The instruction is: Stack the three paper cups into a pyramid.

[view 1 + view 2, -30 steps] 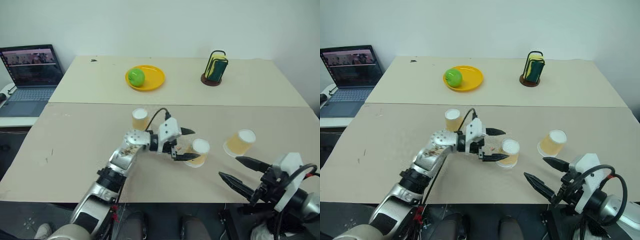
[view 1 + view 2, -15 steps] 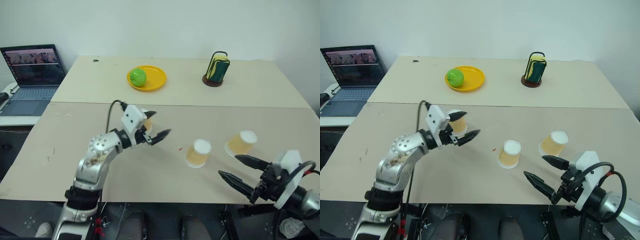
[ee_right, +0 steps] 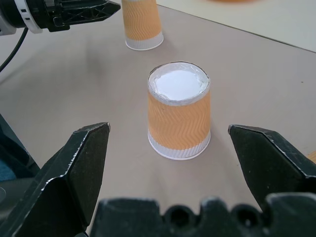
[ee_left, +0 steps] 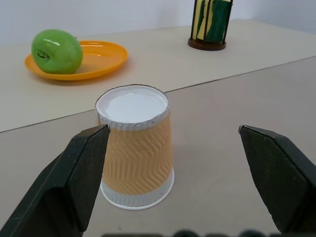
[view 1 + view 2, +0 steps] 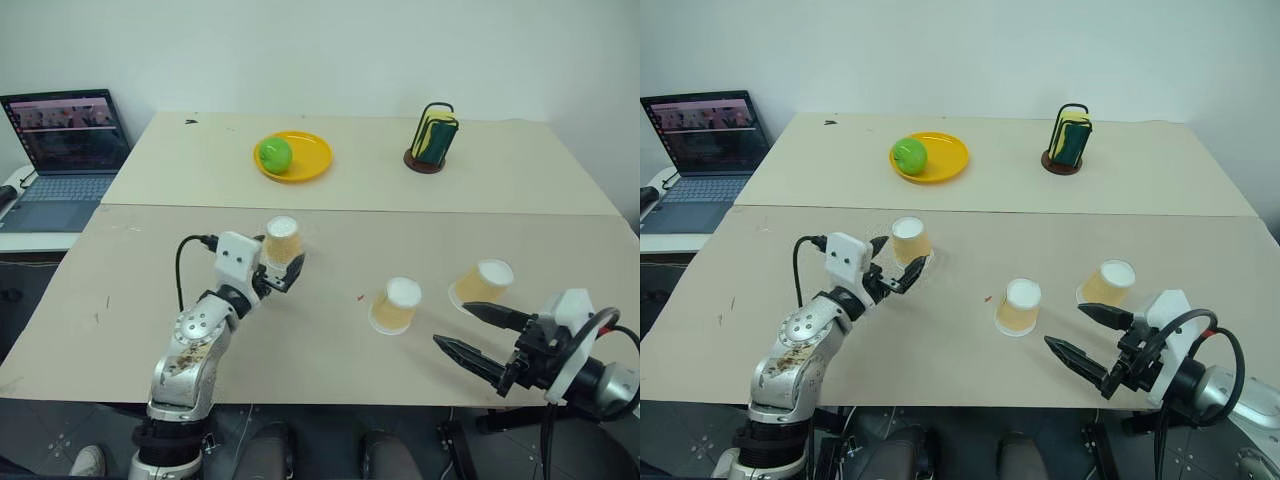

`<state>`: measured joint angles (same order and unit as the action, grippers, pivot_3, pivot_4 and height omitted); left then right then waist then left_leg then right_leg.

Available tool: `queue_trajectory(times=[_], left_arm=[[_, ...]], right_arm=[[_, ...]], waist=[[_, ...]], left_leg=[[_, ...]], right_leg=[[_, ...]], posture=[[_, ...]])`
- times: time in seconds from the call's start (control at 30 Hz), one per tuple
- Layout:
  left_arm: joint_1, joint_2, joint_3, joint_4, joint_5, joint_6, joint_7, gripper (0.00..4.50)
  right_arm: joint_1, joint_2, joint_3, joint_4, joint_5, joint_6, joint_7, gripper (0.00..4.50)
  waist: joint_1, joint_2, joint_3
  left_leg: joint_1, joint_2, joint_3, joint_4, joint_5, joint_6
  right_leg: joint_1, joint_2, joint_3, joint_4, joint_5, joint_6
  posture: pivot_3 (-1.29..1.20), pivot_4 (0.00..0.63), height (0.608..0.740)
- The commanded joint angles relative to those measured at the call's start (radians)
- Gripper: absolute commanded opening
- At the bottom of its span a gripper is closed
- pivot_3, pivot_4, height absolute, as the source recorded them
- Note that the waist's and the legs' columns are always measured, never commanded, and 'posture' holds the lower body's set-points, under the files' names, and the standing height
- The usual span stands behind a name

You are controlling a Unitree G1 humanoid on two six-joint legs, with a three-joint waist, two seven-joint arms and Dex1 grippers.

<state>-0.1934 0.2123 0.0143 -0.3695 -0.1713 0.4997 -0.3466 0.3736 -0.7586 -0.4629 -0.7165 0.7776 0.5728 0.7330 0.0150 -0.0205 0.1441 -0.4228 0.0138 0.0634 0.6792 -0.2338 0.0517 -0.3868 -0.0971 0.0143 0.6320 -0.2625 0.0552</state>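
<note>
Three tan paper cups stand bottom-up and apart on the near table: a left cup (image 5: pixel 282 240), a middle cup (image 5: pixel 396 305) and a right cup (image 5: pixel 480 283). My left gripper (image 5: pixel 280 268) is open just in front of the left cup. In the left wrist view that cup (image 4: pixel 136 148) sits between the spread fingers (image 4: pixel 74 173), close to one of them, with no visible grip. My right gripper (image 5: pixel 455 325) hangs open near the front edge, pointing at the middle cup (image 3: pixel 178 118), which lies ahead of its fingertips. No cup rests on another.
On the far table sit a yellow plate (image 5: pixel 305 165) holding a green apple (image 5: pixel 274 154) and a dark holder (image 5: pixel 432 138) with green and yellow pads. A laptop (image 5: pixel 62 150) stands on a side surface to the left. A seam (image 5: pixel 450 212) joins the two tables.
My left gripper has drawn back from the middle cup, swung left and turned to face the left cup. The middle cup stays standing. The right gripper has hardly moved.
</note>
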Motion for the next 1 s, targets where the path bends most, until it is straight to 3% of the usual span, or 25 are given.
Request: queue_trajectory(times=[0.03,0.4,1.0], left_arm=[[-0.050,0.004,0.026,0.034,-0.011,-0.015,0.015,4.47],[-0.228,0.013,0.046,0.250,-0.051,-0.014,-0.017,4.47],[-0.323,0.012,0.006,0.423,-0.033,-0.083,-0.071,4.47]], right_arm=[[-0.007,-0.004,-0.010,-0.015,-0.002,-0.010,0.003,4.50],[0.007,0.012,-0.018,-0.037,0.002,-0.011,-0.018,4.50],[0.072,0.034,-0.056,-0.084,0.013,-0.010,-0.048,4.50]], waist=[[0.002,0.000,0.000],[0.000,0.000,0.000],[0.000,0.000,0.000]], left_leg=[[0.000,0.000,0.000,0.000,0.000,0.000],[0.000,0.000,0.000,0.000,0.000,0.000],[0.000,0.000,0.000,0.000,0.000,0.000]], right_leg=[[0.000,0.000,0.000,0.000,0.000,0.000],[0.000,0.001,0.000,0.000,0.000,0.000],[0.000,0.000,0.000,0.000,0.000,0.001]], posture=[[0.00,0.150,0.735],[0.00,0.150,0.735],[0.00,0.150,0.735]])
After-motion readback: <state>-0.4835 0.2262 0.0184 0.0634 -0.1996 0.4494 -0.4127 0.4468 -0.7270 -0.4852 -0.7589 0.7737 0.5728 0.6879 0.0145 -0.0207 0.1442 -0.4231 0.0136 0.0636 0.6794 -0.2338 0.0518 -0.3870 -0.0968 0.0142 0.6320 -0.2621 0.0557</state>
